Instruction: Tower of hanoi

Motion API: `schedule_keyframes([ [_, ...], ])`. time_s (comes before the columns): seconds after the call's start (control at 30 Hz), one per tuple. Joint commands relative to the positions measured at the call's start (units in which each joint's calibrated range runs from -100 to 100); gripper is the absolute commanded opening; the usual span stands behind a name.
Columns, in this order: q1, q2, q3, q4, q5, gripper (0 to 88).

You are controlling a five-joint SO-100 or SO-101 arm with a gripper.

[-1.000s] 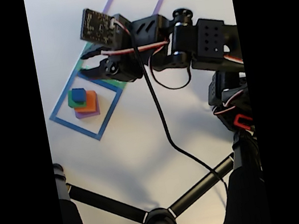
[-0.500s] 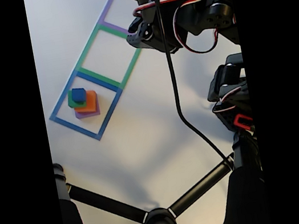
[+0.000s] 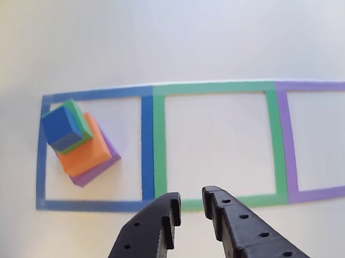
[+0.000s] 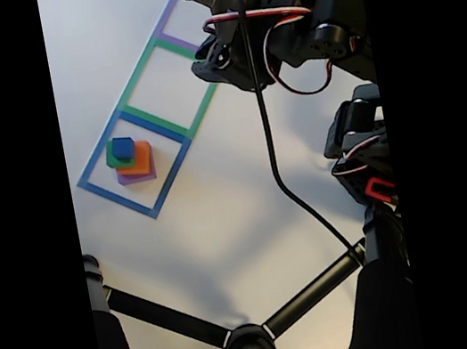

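Observation:
The tower of hanoi (image 3: 84, 150) stands stacked inside the blue tape square (image 3: 146, 143) at the left of the other view. Its small blue cube (image 3: 60, 126) sits on the green block (image 3: 82, 120). Under those are the orange block (image 3: 89, 153) and the purple block (image 3: 99, 170), each turned a little against the one below. My gripper (image 3: 192, 210) enters from the bottom edge, apart from the stack and over the near tape line of the green square (image 3: 275, 144). Its jaws stand narrowly open with nothing between them. In the fixed view the stack (image 4: 130, 161) is at the left and the gripper (image 4: 200, 69) hovers up and to its right.
A purple tape square (image 3: 287, 149) adjoins the green one on the right. In the fixed view black tripod legs (image 4: 245, 344) cross the bottom, a black cable (image 4: 271, 159) hangs from the arm over the white table (image 4: 224, 221), and the arm's base (image 4: 362, 161) stands at the right.
The arm has lifted and pulled back from beside the stack toward the green square's right side. The stack has stayed in place in the blue square.

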State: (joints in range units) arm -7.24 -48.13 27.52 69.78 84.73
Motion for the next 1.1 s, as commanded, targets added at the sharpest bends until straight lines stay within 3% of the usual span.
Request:
schedule_keyframes([
  [0.0, 1.79, -7.00, 8.42, -8.55, -17.08, 0.0],
  [0.03, 2.09, -8.20, 10.06, -8.87, -21.13, 0.0],
  [0.13, 3.16, -12.61, 16.15, -10.73, -45.03, 0.0],
  [0.2, 3.62, -16.21, 20.60, -12.51, -58.26, 0.0],
  [0.23, 3.85, -17.82, 22.51, -12.84, -60.83, 0.0],
  [0.3, 4.46, -21.18, 25.96, -13.81, -71.31, 0.0],
  [0.4, 5.37, -25.51, 30.69, -15.43, -83.26, 0.0],
  [0.53, 7.05, -30.56, 40.05, -23.52, -99.07, 0.0],
  [0.77, 11.78, -36.01, 50.68, -29.75, -118.55, 0.0],
  [0.97, 15.28, -38.41, 56.13, -29.43, -122.42, 0.0],
  [1.07, 15.51, -39.69, 57.58, -29.10, -128.11, 0.0],
])
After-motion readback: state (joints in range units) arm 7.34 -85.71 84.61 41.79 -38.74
